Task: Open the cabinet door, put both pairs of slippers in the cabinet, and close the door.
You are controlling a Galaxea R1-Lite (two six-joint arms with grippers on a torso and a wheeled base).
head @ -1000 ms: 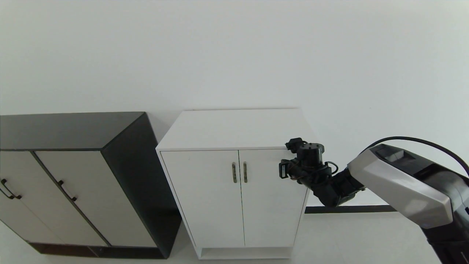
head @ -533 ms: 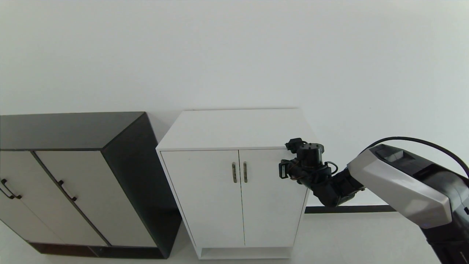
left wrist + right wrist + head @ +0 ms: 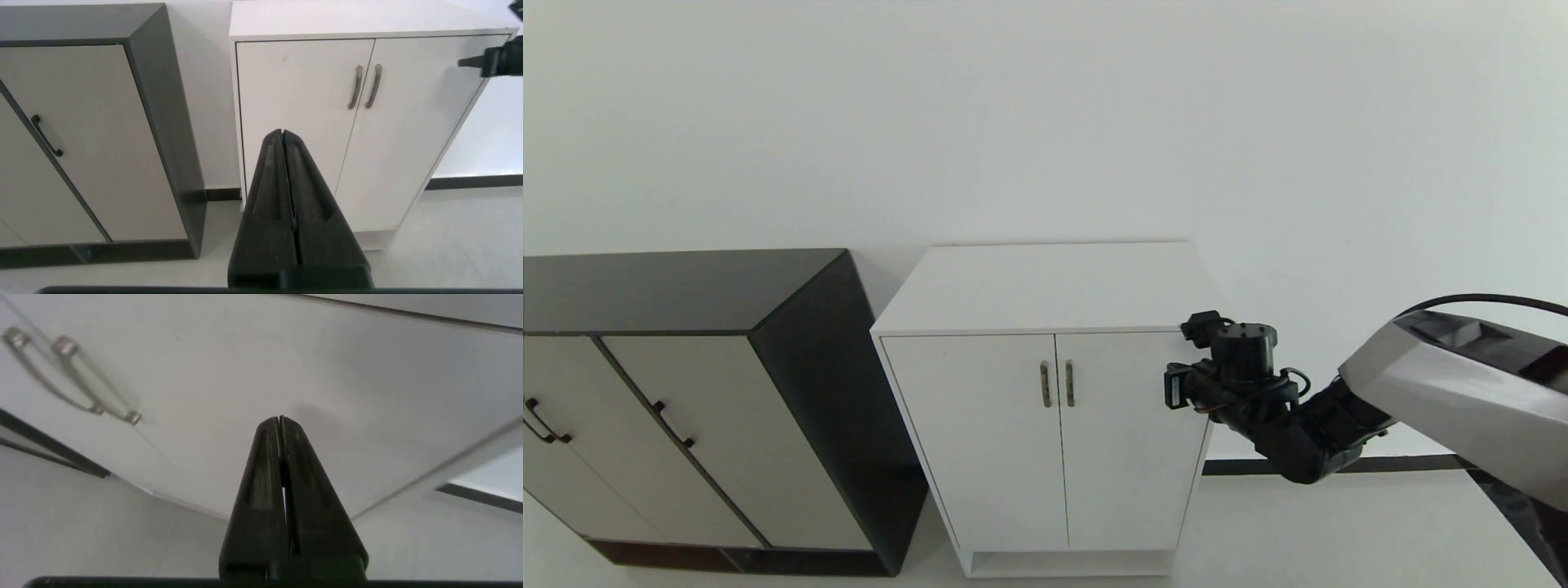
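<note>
The white cabinet (image 3: 1045, 294) stands on the floor (image 3: 1298, 531) against the pale wall (image 3: 1045, 122). Its two doors are shut flat. The left door (image 3: 980, 457) and the right door (image 3: 1127, 474) meet at a thin seam down the middle. A slim upright metal handle sits on either side of that seam near the top: the left handle (image 3: 1045, 384) and the right handle (image 3: 1069, 384).

The right end effector (image 3: 1174, 385) hangs in front of the upper outer part of the right door, just under the cabinet's top edge and well apart from the handles. Seen from its own wrist, its two fingers are pressed together with nothing between them and point at the plain door panel (image 3: 280, 422). I cannot tell whether it touches the door.

The left end effector (image 3: 282, 133) is held well back from the furniture. Its fingers are also pressed together with nothing in their grip, and its tip is aimed toward the lower part of the left door.

Just beside the white cabinet, on the robot's left, stands a dark cabinet (image 3: 817, 392) with pale doors and black handles, also shut. A dark baseboard (image 3: 1258, 466) runs along the foot of the wall behind the right arm.
</note>
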